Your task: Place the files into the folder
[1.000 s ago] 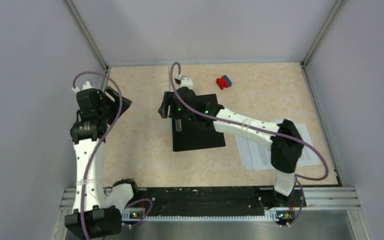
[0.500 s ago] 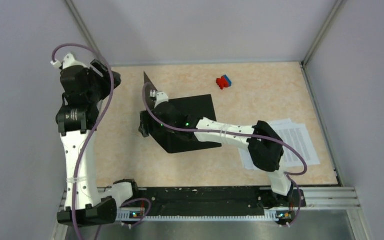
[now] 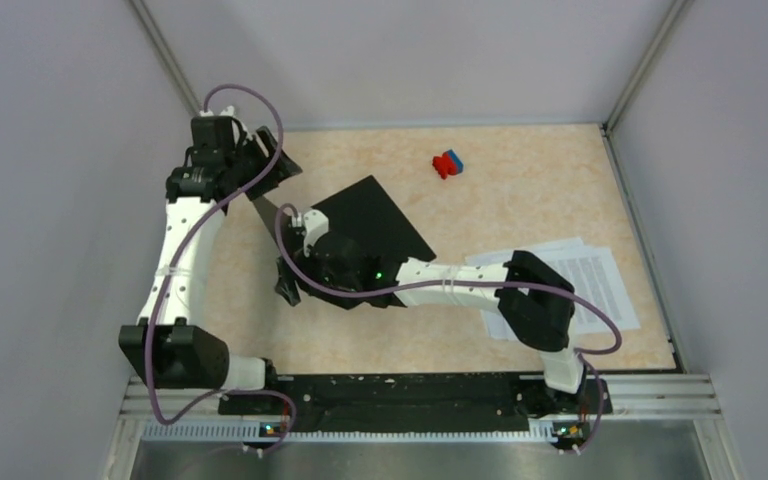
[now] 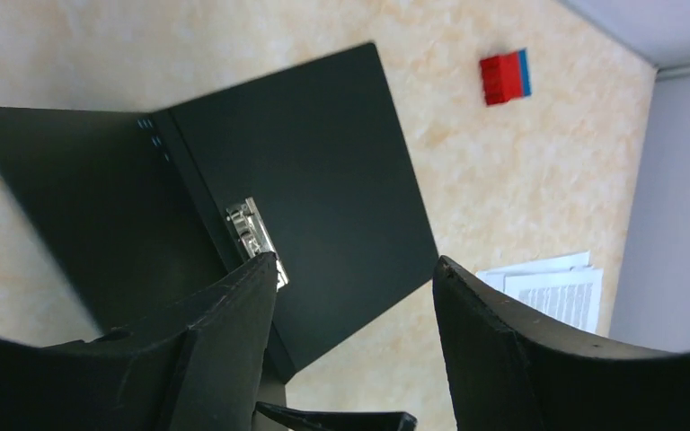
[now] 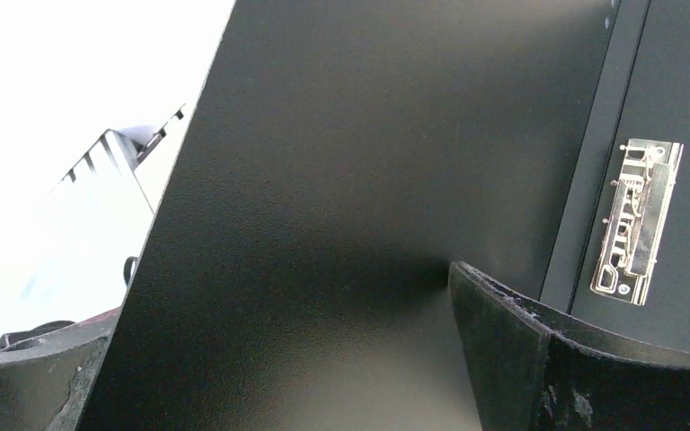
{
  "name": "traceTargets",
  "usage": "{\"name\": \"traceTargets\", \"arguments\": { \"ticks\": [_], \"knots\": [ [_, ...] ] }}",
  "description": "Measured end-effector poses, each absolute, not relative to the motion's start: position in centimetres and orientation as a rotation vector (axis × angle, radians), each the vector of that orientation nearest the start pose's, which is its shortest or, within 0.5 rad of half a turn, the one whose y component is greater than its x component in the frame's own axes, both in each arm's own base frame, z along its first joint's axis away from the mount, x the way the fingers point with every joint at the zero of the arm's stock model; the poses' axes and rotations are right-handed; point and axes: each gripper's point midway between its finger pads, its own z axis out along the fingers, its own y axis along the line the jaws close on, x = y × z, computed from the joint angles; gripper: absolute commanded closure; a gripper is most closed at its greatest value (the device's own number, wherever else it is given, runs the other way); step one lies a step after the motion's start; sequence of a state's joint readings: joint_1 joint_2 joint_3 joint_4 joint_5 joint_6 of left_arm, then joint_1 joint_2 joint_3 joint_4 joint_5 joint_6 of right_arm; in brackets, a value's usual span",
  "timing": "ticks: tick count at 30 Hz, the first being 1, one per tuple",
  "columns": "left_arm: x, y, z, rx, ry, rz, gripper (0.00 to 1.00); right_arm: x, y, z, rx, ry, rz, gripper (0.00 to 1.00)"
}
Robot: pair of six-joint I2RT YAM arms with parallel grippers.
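Observation:
The folder (image 3: 380, 225) lies open mid-table, black inside up, its left cover (image 3: 265, 215) raised at an angle. It also shows in the left wrist view (image 4: 323, 180) with a metal clip (image 4: 253, 232) by the spine. My right gripper (image 3: 288, 285) is at the folder's near-left corner. In the right wrist view the right gripper (image 5: 278, 301) is open, one fingertip (image 5: 503, 332) against the inside of the cover (image 5: 368, 135). My left gripper (image 3: 272, 172) hovers above the folder's far-left side, and the left gripper (image 4: 355, 265) is open and empty. The files (image 3: 600, 285) lie on the table at the right.
A small red-and-blue object (image 3: 448, 163) sits near the back wall, also in the left wrist view (image 4: 505, 78). Grey walls enclose the table on three sides. The right forearm (image 3: 460, 275) stretches across from the files to the folder.
My right gripper has moved left and nearer, and the cover has swung open. The folder has turned on the table. My left arm has swung from the far left wall toward the folder.

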State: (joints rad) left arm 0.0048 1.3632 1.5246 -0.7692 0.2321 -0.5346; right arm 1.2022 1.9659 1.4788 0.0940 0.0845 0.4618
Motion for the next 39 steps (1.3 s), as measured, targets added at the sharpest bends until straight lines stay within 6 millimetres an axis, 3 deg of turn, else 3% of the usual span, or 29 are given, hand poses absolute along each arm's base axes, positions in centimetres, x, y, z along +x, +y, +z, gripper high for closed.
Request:
{"name": "traceTargets", "arguments": {
  "ticks": [5, 10, 14, 17, 20, 22, 24, 26, 28, 31, 34, 39],
  "knots": [
    [37.2, -6.4, 25.0, -0.475, 2.306, -0.566, 0.32, 19.7, 54.7, 16.7, -0.75, 1.955, 0.957, 0.06],
    [35.8, -5.1, 20.8, -0.534, 2.393, -0.459, 0.3, 17.7, 52.8, 18.5, -0.787, 1.941, 0.96, 0.05],
    [33.6, -3.0, 17.8, -0.635, 2.428, -0.318, 0.28, 16.0, 50.8, 23.4, -0.782, 1.87, 1.028, 0.04],
    [31.8, -1.5, 15.8, -0.728, 2.425, -0.232, 0.29, 15.2, 48.6, 28.4, -0.741, 1.787, 1.081, 0.02],
    [30.6, -1.1, 13.6, -0.805, 2.441, -0.202, 0.3, 15.8, 46.5, 31.8, -0.673, 1.74, 1.076, 0.02],
    [30.1, -1.3, 11.6, -0.852, 2.478, -0.198, 0.31, 16.9, 45.2, 32.9, -0.624, 1.734, 1.05, 0.04],
    [30.3, -1.6, 10.1, -0.877, 2.51, -0.213, 0.32, 19.2, 44.0, 32.4, -0.571, 1.767, 1.001, 0.04],
    [30.9, -2.1, 8.5, -0.9, 2.541, -0.229, 0.32, 22.8, 42.3, 30.5, -0.5, 1.834, 0.92, 0.05],
    [31.5, -2.7, 7.0, -0.9, 2.574, -0.236, 0.32, 26.5, 40.0, 27.9, -0.419, 1.908, 0.828, 0.05],
    [32.3, -4.9, 5.0, -0.85, 2.644, -0.239, 0.32, 29.6, 36.9, 23.6, -0.34, 2.018, 0.705, 0.05],
    [33.6, -7.6, 4.2, -0.779, 2.678, -0.257, 0.34, 30.0, 35.5, 20.7, -0.319, 2.091, 0.654, 0.05],
    [35.1, -10.0, 4.0, -0.796, 2.626, -0.233, 0.47, 29.7, 34.9, 19.0, -0.301, 2.133, 0.644, 0.06]
  ]
}}
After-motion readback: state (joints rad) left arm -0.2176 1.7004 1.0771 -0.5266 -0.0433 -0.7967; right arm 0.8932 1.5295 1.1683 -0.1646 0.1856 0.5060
